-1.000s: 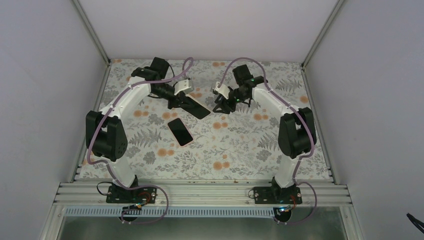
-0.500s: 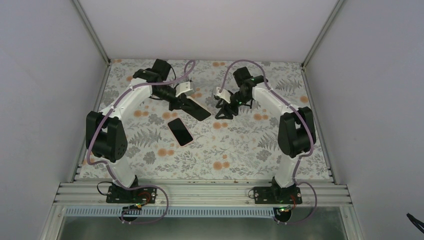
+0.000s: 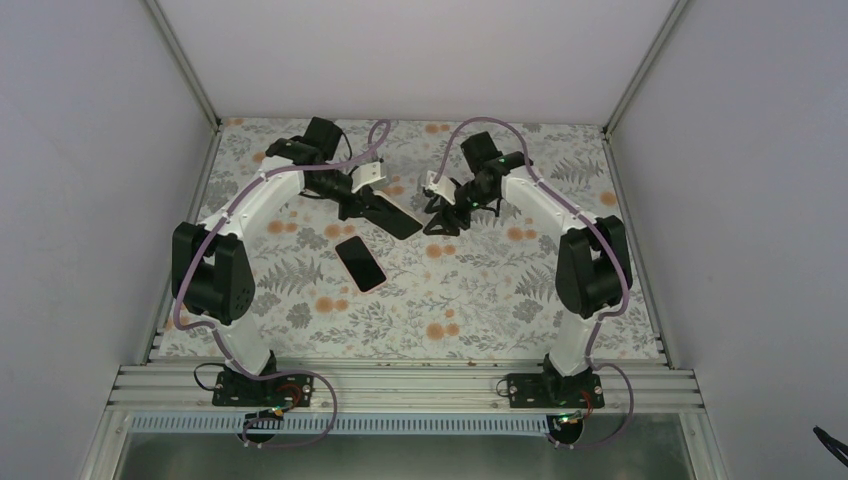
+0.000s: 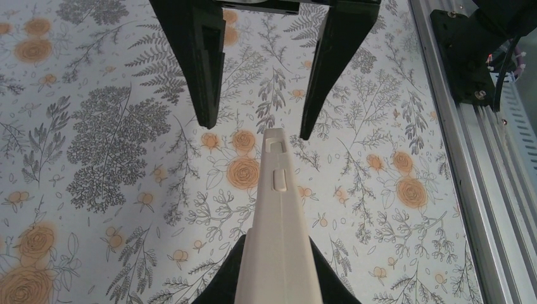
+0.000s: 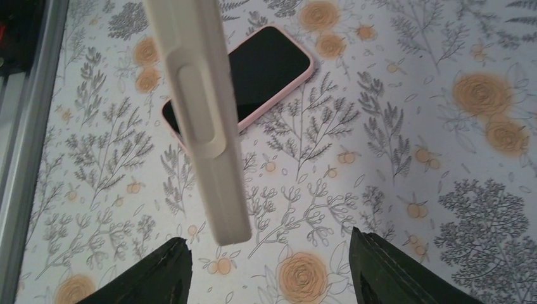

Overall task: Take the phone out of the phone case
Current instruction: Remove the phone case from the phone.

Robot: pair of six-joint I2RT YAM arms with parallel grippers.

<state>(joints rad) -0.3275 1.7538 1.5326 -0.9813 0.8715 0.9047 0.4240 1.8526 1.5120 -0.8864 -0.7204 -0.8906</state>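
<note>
Lying flat diagonally, phone (image 3: 360,263), left end effector (image 4: 277,253) clenching case (image 4: 273,190) lengthwise toward released right end effector (image 4: 255,128)

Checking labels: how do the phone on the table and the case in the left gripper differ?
The phone lies flat on the table, untouched; the case is clamped in the left gripper, raised above it. The phone shows a pink rim and black face; the case's edge is cream. Both are slim rectangles.
</note>
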